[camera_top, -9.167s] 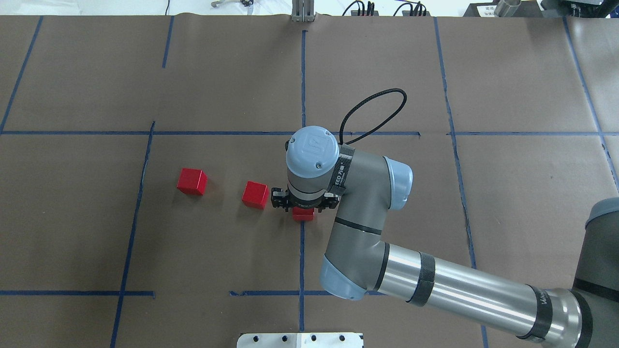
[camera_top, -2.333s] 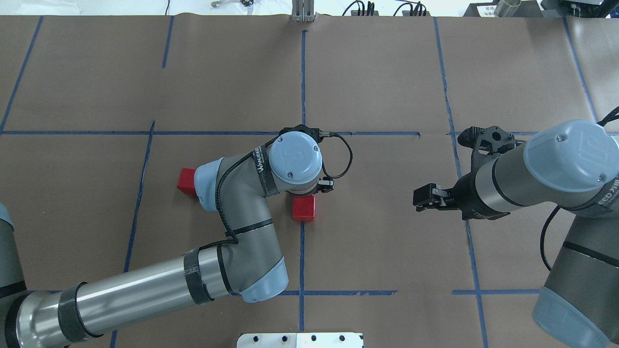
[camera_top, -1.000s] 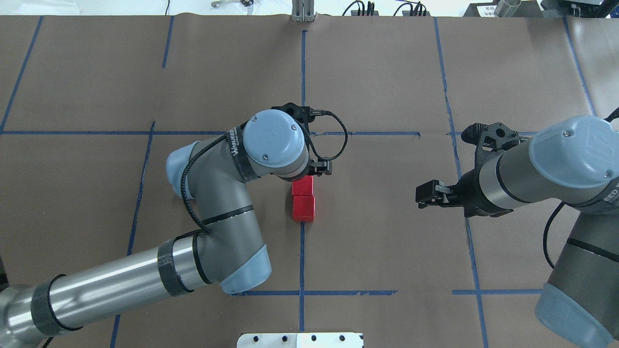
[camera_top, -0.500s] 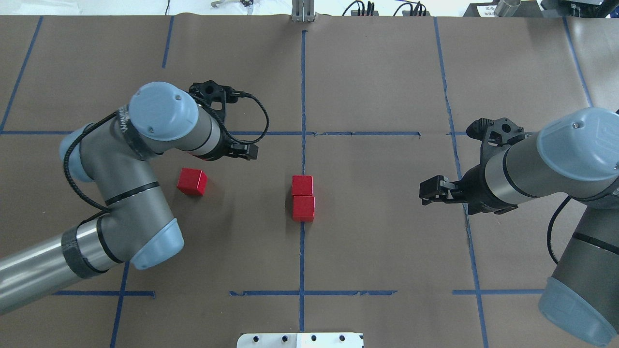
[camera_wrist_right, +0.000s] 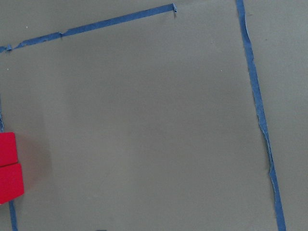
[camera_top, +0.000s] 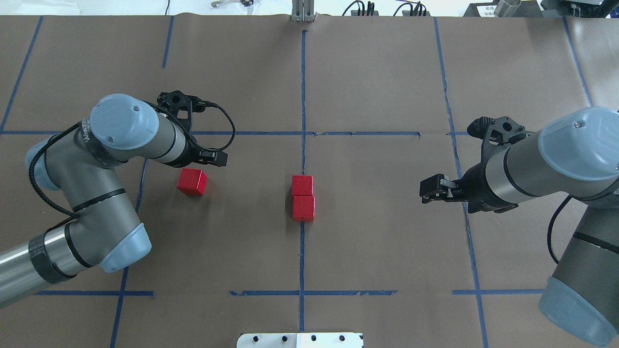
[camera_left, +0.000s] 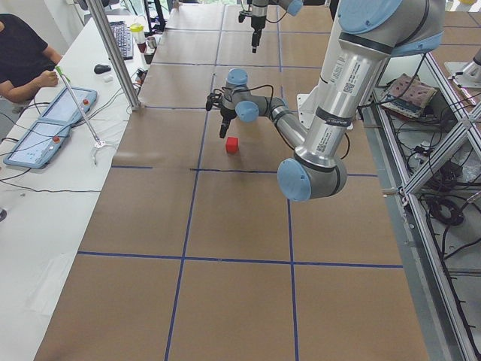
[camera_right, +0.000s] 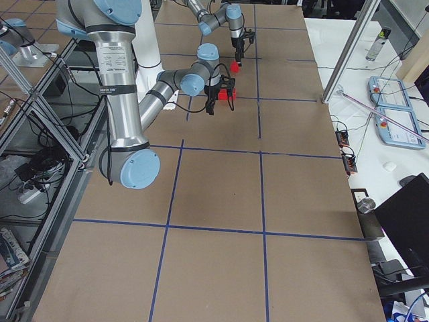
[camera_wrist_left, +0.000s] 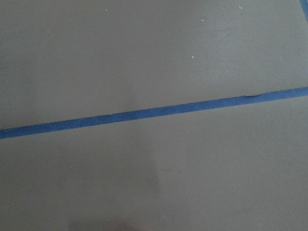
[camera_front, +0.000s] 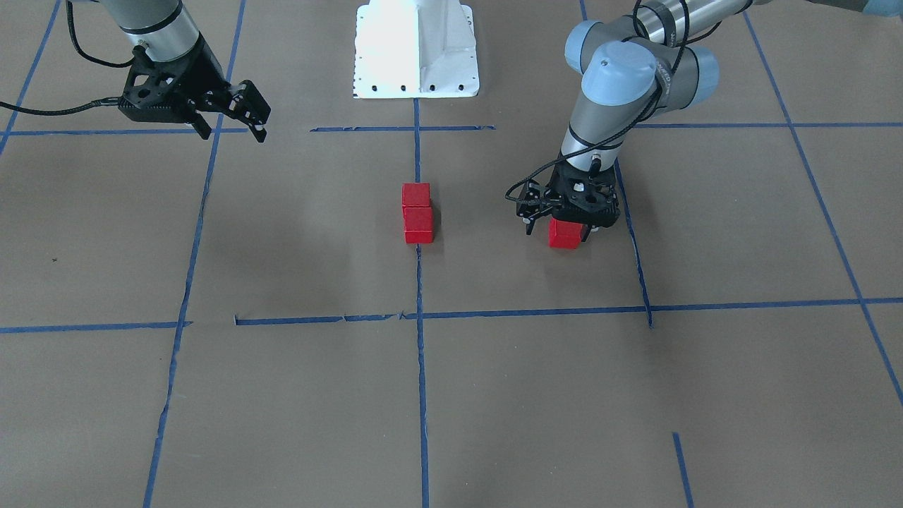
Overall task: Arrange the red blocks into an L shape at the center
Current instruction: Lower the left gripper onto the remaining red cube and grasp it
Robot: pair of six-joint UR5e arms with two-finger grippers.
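Two of the red blocks [camera_top: 302, 186] sit touching, one just beyond the other, on the blue tape line [camera_top: 302, 256] at the middle of the table [camera_top: 387, 241]. The third block [camera_top: 192, 181] lies well off to the left. The left gripper [camera_front: 557, 224] hangs close over it, fingers spread. The right gripper [camera_front: 234, 134] hovers far off to the right, fingers spread too.

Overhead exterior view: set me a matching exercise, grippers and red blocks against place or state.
1 left gripper
2 right gripper
3 paired red blocks
4 lone red block

A touching each other at centre
B open, far from every block
C open, over the lone block
D alone, on the robot's left side

Pairs: 1-C; 2-B; 3-A; 4-D
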